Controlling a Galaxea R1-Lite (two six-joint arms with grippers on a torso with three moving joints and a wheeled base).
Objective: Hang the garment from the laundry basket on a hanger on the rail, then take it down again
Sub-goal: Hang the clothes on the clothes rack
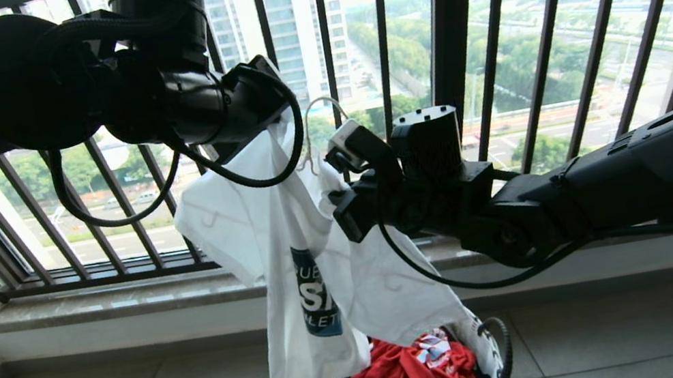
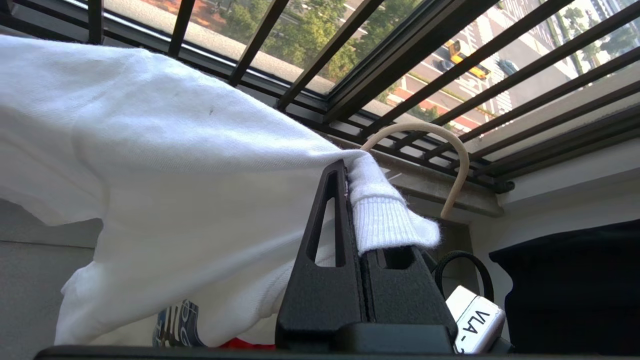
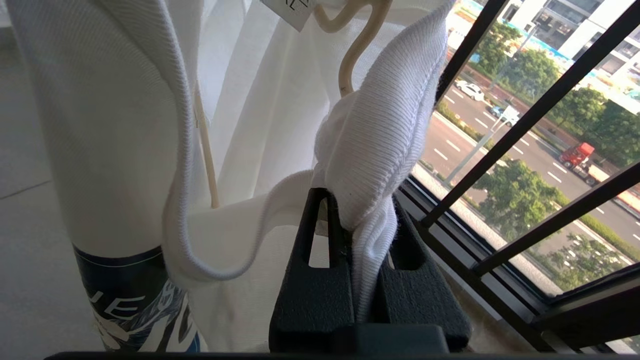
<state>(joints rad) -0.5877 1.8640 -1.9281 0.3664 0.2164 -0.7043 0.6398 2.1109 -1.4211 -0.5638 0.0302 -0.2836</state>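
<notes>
At the centre of the head view, the garment [image 1: 292, 252] hangs between both arms above the laundry basket [image 1: 492, 345] at the lower edge. Left gripper [image 2: 352, 182], upper left, has its jaws clamped on the ribbed collar; right gripper [image 3: 357, 215], centre right, pinches the collar too. Between them rises the hanger [image 1: 322, 108] hook, before the balcony railing [image 1: 453, 23].

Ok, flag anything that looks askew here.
The T-shirt hangs bunched and lopsided: both end effectors, left and right, pinch its ribbed collar, while the hanger sits crooked inside the neck opening.
</notes>
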